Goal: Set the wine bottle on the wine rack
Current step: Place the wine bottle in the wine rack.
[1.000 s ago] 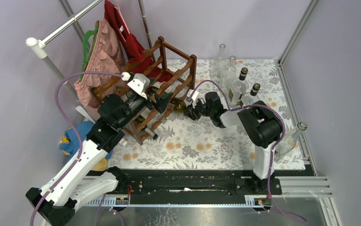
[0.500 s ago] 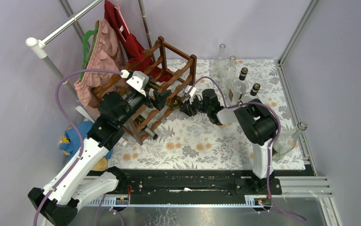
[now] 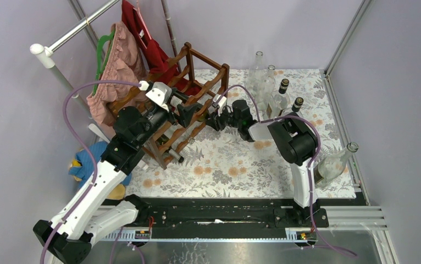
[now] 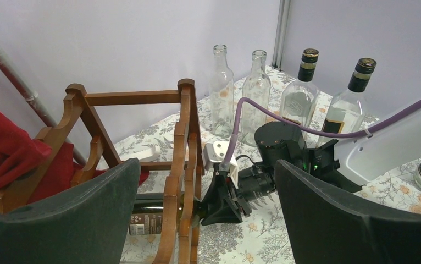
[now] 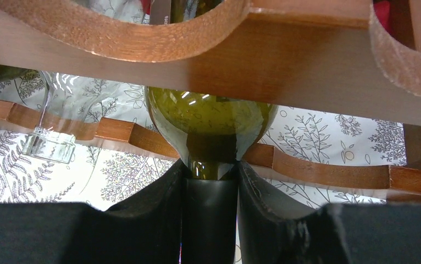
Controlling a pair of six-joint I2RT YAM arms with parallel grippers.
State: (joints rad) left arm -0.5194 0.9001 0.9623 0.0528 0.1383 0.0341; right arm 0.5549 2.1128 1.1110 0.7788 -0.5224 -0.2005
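The wine rack (image 3: 207,59) stood on the floral surface (image 3: 225,165), directly in front of both end effectors. The left end effector (image 3: 188,114) hovered over the rack's near rails. Its fingers (image 4: 60,220) were spread wide apart and held nothing, and one scalloped upright showed between them. The right end effector (image 5: 211,176) faced the rack from the opposite side and was clamped on the neck of the wine bottle (image 5: 211,118).

We saw the dark green bottle lying level. Its shoulder sat just ahead of the right fingers, under an upper rail, and its neck crossed a lower rail. Its body reached away from those fingers into the rack. Just left of it, from the right end effector, a clear bottle (image 5: 49,110) lay in the neighbouring scallop. Ahead and right of the left end effector, four standing bottles (image 4: 302,93) stood well apart from the rack.
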